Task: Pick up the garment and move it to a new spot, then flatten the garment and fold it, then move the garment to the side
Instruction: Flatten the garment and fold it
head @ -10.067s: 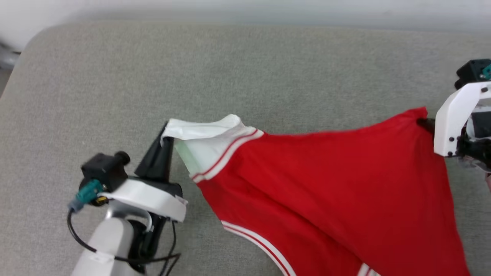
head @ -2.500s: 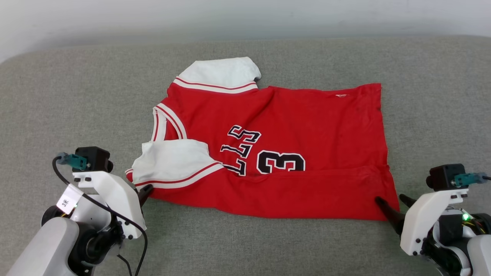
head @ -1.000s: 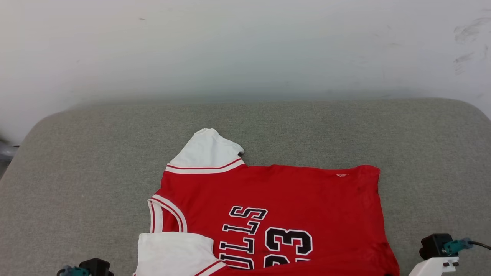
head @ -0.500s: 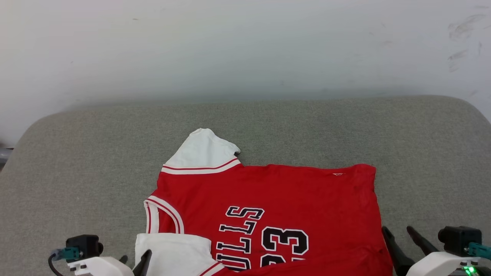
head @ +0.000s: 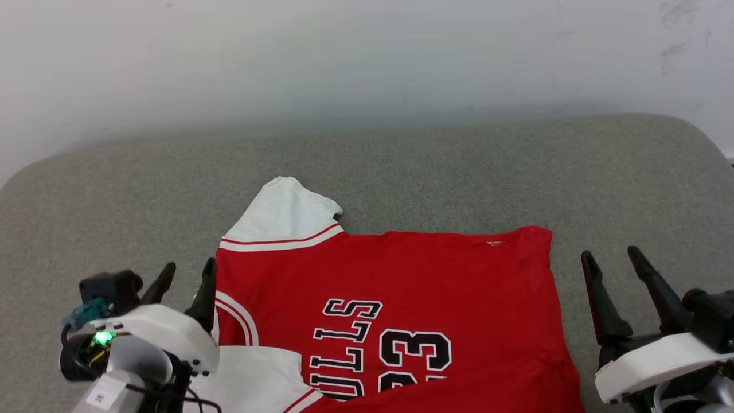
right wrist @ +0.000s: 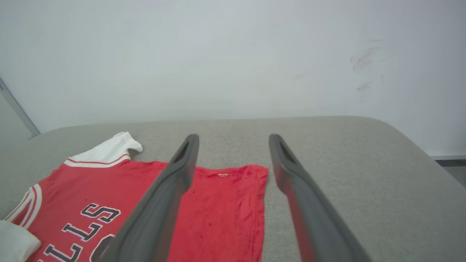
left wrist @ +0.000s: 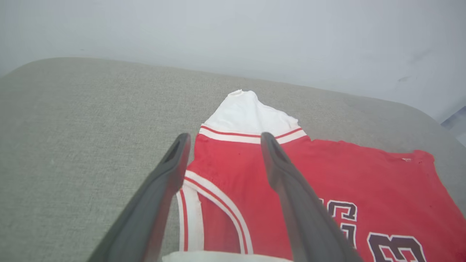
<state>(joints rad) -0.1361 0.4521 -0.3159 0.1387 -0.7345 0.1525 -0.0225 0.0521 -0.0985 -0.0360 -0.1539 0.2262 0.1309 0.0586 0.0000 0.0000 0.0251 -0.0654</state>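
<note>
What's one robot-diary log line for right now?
red jersey: lying on grey cushion, unheld | left jaws: open, neck end | right jaws: open, hem end

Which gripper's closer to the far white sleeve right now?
Left. The left gripper is open beside the garment at its neckline, just short of the far white sleeve. The right gripper is open off the hem side, the garment's whole width away.

The garment [head: 401,275] is showing black, white-edged letters [head: 342,344] reading "ULLS"; the number [head: 416,350] "23" is sitting just beside the letters.
</note>
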